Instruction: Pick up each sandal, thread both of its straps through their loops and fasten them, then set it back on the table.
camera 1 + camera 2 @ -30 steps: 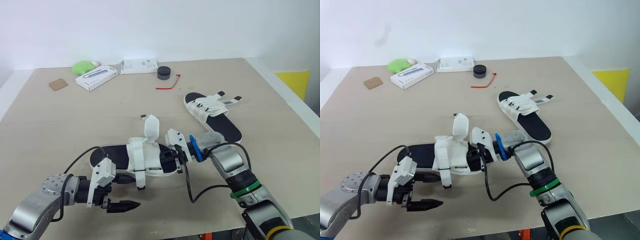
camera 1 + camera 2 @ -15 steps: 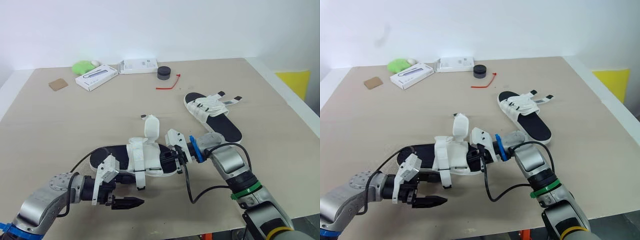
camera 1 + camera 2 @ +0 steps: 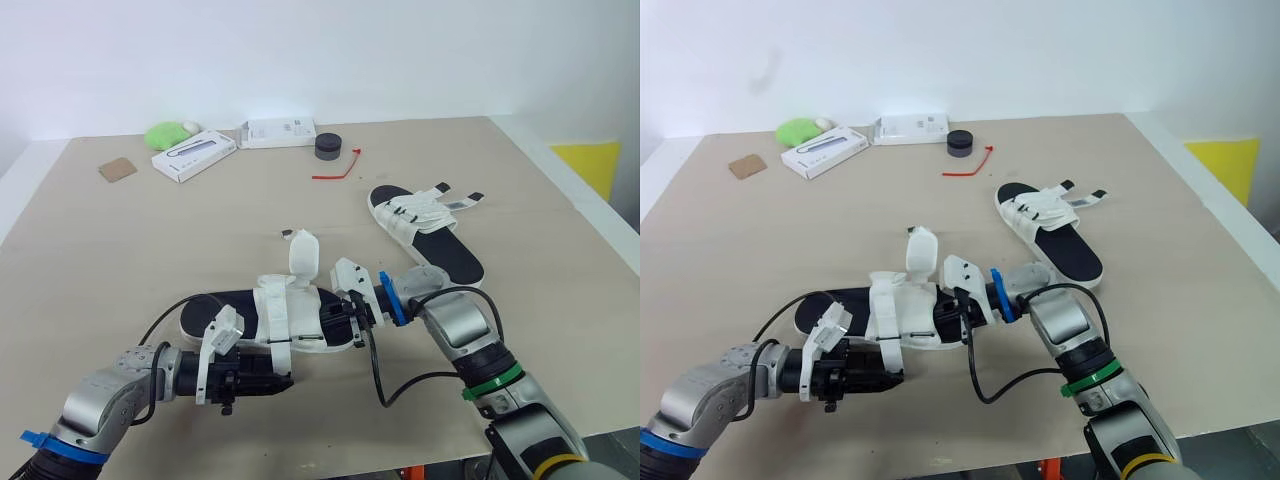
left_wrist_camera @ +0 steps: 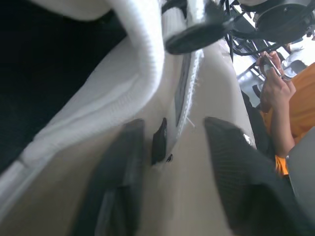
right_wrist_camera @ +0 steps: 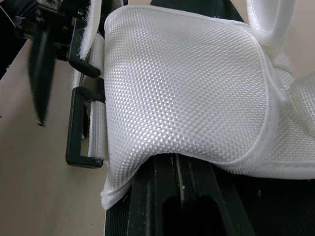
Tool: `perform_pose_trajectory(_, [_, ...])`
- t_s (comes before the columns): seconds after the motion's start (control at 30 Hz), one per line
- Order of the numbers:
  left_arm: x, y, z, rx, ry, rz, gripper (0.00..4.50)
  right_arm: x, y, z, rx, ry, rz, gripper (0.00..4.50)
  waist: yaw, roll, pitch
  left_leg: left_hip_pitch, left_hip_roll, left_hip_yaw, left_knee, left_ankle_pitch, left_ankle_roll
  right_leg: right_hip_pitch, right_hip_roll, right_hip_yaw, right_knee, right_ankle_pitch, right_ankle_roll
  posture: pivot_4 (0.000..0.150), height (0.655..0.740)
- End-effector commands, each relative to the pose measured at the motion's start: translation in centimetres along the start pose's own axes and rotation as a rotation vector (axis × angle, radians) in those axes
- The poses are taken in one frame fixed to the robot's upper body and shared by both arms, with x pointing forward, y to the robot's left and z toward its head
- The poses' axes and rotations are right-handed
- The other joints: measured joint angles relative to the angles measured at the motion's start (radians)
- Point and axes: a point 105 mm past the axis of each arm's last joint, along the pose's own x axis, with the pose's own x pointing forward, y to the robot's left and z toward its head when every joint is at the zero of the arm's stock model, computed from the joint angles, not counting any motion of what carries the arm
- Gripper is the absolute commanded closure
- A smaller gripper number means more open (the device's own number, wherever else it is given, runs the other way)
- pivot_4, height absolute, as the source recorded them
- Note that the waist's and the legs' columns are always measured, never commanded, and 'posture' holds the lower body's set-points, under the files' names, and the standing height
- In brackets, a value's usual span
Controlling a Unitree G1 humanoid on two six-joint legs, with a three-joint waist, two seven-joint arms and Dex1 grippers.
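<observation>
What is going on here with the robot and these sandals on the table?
The robot is working with both arms on the near sandal, which lies flat on the table. The left gripper is low at the sandal's near edge, jaws open, close to the black loops. The right gripper is at the sandal's other end. One white strap stands up, not yet threaded. The second sandal lies apart, farther to the right.

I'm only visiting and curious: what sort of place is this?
Likely a robot test lab: a worktable by a plain white wall, a sandal in the right claw, and a person nearby.
</observation>
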Motion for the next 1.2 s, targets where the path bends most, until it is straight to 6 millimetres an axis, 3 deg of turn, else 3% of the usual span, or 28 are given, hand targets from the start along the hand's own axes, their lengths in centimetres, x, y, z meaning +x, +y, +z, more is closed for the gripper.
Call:
perform_pose_trajectory(0.03, [0.3, 0.1, 0.0, -0.011, -0.003, -0.007, 4.26, 1.7, 1.5, -1.9, 0.069, 0.045, 0.075, 4.5, 0.001, 0.0, 0.0, 0.0, 0.0, 0.0, 0.0, 0.0, 0.0, 0.0, 0.0, 0.0, 0.0, 0.0, 0.0, 0.15, 0.74])
perform_pose_trajectory(0.07, [0.3, 0.1, 0.0, -0.013, -0.001, -0.008, 4.47, 1.7, 1.5, -1.9, 0.068, 0.045, 0.075, 4.5, 0.001, 0.0, 0.0, 0.0, 0.0, 0.0, 0.001, 0.0, 0.0, 0.0, 0.0, 0.0, 0.0, 0.001, 0.001, 0.15, 0.74])
perform_pose_trajectory(0.3, [-0.5, -1.0, 0.5, -0.041, 0.003, -0.052, 4.47, 1.7, 1.3, -1.8, 0.065, 0.047, 0.072, 4.5, 0.001, 0.0, 0.0, -0.001, 0.0, 0.0, 0.004, 0.0, 0.0, 0.001, 0.0, 0.0, 0.0, 0.003, 0.002, 0.15, 0.74])
perform_pose_trajectory(0.53, [-3.7, -5.2, 4.8, -0.091, 0.078, -0.234, 4.47, 1.6, 1.1, -1.9, 0.066, 0.05, 0.076, 4.5, -0.002, -0.001, 0.002, -0.002, 0.0, 0.0, 0.004, 0.0, 0.0, -0.001, 0.001, 0.0, 0.001, 0.002, 0.002, 0.15, 0.74])
perform_pose_trajectory(0.73, [-4.8, -6.9, 7.5, -0.169, 0.086, -0.307, 4.47, 1.6, 1.0, -1.9, 0.066, 0.047, 0.075, 4.5, -0.001, -0.001, 0.003, -0.002, 0.0, 0.0, 0.004, 0.0, 0.0, -0.001, 0.0, 0.0, 0.001, 0.002, 0.002, 0.15, 0.74])
perform_pose_trajectory(0.83, [-4.1, -4.7, 10.6, -0.26, -0.084, -0.273, 4.47, 1.8, 0.9, -1.8, 0.067, 0.043, 0.074, 4.5, -0.001, -0.001, 0.003, -0.002, 0.0, 0.0, 0.005, 0.0, 0.0, -0.001, 0.001, 0.0, 0.001, 0.002, 0.002, 0.15, 0.74])
perform_pose_trajectory(0.9, [-3.3, -2.7, 11.6, -0.34, -0.166, -0.222, 4.47, 1.8, 0.9, -1.8, 0.064, 0.044, 0.072, 4.5, 0.002, -0.001, 0.003, -0.002, 0.0, -0.001, 0.006, 0.0, 0.0, -0.001, 0.001, 0.0, 0.001, 0.002, 0.003, 0.15, 0.74])
perform_pose_trajectory(1.0, [-2.2, -0.2, 11.7, -0.447, -0.228, -0.131, 4.47, 1.8, 0.8, -1.8, 0.064, 0.043, 0.068, 4.5, -0.001, -0.001, 0.003, -0.003, 0.0, 0.0, 0.008, 0.0, 0.0, -0.001, 0.001, 0.0, 0.002, 0.003, 0.003, 0.15, 0.74])
perform_pose_trajectory(1.2, [-0.8, 3.0, 10.9, -0.644, -0.311, -0.021, 4.47, 1.7, 0.8, -1.9, 0.062, 0.045, 0.061, 4.5, 0.004, -0.001, 0.002, -0.004, 0.0, -0.001, 0.011, 0.0, -0.001, -0.001, 0.001, 0.0, 0.004, 0.004, 0.002, 0.15, 0.74])
